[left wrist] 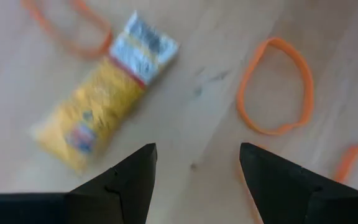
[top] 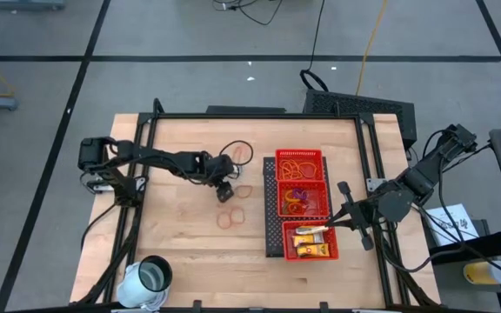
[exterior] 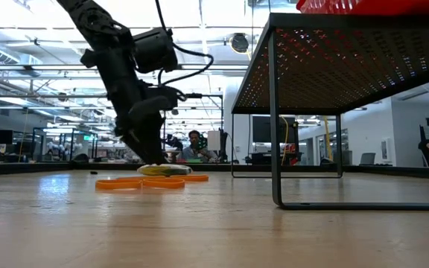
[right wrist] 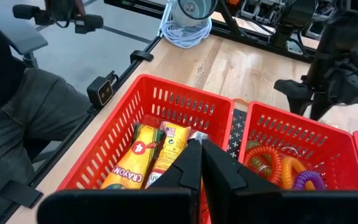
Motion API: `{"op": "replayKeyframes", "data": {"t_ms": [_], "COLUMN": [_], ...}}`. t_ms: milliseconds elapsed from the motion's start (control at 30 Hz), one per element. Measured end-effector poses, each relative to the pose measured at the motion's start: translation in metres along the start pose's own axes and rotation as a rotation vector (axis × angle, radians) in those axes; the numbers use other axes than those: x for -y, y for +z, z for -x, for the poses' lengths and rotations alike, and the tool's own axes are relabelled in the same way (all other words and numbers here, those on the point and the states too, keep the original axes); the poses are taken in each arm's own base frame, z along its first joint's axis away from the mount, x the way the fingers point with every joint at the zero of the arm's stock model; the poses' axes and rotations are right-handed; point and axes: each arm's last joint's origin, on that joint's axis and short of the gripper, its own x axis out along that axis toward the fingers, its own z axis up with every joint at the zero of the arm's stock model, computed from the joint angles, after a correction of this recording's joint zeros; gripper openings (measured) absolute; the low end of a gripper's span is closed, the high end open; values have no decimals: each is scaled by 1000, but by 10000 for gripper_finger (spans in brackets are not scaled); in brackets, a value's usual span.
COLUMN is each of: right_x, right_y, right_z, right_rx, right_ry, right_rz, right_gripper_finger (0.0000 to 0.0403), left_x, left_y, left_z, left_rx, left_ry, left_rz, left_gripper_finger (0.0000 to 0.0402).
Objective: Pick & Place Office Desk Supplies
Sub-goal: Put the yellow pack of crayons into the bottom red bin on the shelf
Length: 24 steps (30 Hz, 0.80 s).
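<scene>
Crayon pack point(right wrist: 131, 167) in tray point(right wrist: 120, 106): "CRAYON" down its yellow side, with a "4" in a red circle above it.
Neighbouring packet point(right wrist: 169, 149): print too small to read.

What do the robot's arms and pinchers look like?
Both arms are dark, almost black, built from jointed segments with black cables looping alongside. The left gripper ends in two dark, pointed, wedge-shaped fingers. The right gripper has the same matte black wedge fingers. No markings show on them.
</scene>
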Motion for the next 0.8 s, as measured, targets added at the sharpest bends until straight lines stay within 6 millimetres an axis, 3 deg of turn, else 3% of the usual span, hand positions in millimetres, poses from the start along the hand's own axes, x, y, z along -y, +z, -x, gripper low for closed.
{"op": "replayKeyframes", "data": {"t_ms": [333, 533, 800], "right_x": [0, 0, 0], "right_y": [0, 0, 0], "right_z": [0, 0, 0], "right_rx": [4, 4, 4], "right_ry": [0, 0, 0], "right_rz": [10, 11, 5], "right_gripper_finger": [1, 1, 1], "left_x": [-21, -38, -52], "left_y": [10, 15, 10], "left_z": [0, -9, -33], "left_rx": [53, 31, -56], "left_ry": [221, 94, 66], "left_rz": [-408, -421, -323], "left_gripper_finger": [241, 241, 241]}}
